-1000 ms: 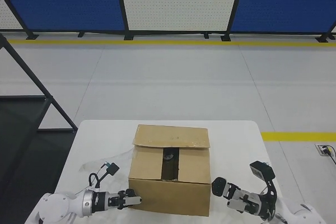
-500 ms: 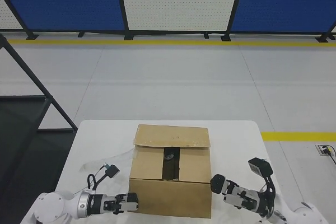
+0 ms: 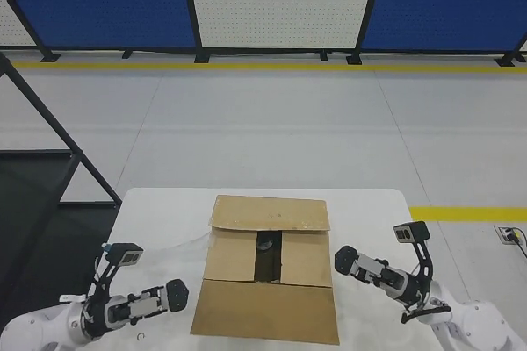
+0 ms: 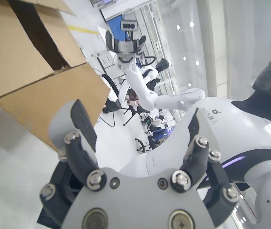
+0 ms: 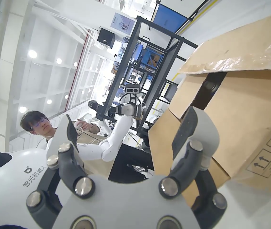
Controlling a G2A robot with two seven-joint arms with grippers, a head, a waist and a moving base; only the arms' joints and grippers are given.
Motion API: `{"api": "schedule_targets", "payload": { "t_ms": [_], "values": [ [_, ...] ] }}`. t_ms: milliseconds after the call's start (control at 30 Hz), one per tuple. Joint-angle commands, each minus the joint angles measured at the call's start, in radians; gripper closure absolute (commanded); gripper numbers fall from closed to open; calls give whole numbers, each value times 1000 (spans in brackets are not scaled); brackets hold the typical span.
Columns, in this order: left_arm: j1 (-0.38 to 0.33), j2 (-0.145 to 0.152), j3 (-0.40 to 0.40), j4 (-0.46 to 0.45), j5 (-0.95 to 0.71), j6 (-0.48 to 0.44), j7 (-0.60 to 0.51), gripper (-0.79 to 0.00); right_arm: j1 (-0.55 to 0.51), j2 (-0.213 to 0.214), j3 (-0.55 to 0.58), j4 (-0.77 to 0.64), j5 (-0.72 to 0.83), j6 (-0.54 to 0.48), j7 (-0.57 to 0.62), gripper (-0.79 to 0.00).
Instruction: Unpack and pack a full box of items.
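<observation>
Both of my end effectors are wide open and carry nothing. The left end effector [image 4: 138, 122] hangs well above the desk [image 3: 158, 219], and the box [image 3: 233, 256] is near it, on its inner side, but apart from it. The right end effector [image 5: 128, 129] is just beside the opposite wall of the box, and I cannot tell if its finger touches the cardboard. So the box stands between my two end effectors. It is plain brown corrugated cardboard, matte and a little rough, with sharp folded corners. The far flap [image 3: 268, 213] lies partly over the top and has a glossy strip of clear tape along its edge. The near flap [image 3: 263, 314] is folded out flat toward me. The two inner flaps are almost shut, and between them there is only a narrow dark gap [image 3: 266, 254]. Something dark and rounded sits in it, but I cannot tell what it is. The cut edge beside the gap looks torn and fibrous. I think the main danger is sliding: the desk is white and smooth and the box is probably light, so if one end effector pushes alone, the box may turn or move away. My open fingers are also wide compared with the gap, so a finger may catch an inner flap and bend it down onto the items. The near flap may also spring up against my arm.
</observation>
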Motion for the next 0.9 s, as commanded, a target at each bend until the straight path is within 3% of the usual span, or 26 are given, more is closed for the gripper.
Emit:
{"api": "schedule_targets", "payload": {
  "t_ms": [0, 133, 400, 533, 867],
  "values": [
    [5, 3, -35, 26, -17, -14, 15, -785, 0, 0, 0, 0, 0, 0, 0, -785],
    [-4, 5, -71, 80, -22, -35, 52, -785, -2, -1, -2, -3, 0, 12, -17, -785],
    [-12, 5, -74, 100, -42, -24, 70, -785, 100, -30, -104, 33, -68, 236, -175, -785],
    [-12, 5, -74, 100, -42, -24, 70, -785, 176, -44, -142, 103, -113, 408, -274, -785],
    [-11, 5, -73, 97, -42, -22, 75, -785, 176, -44, -142, 103, -113, 408, -274, -785]
  ]
}}
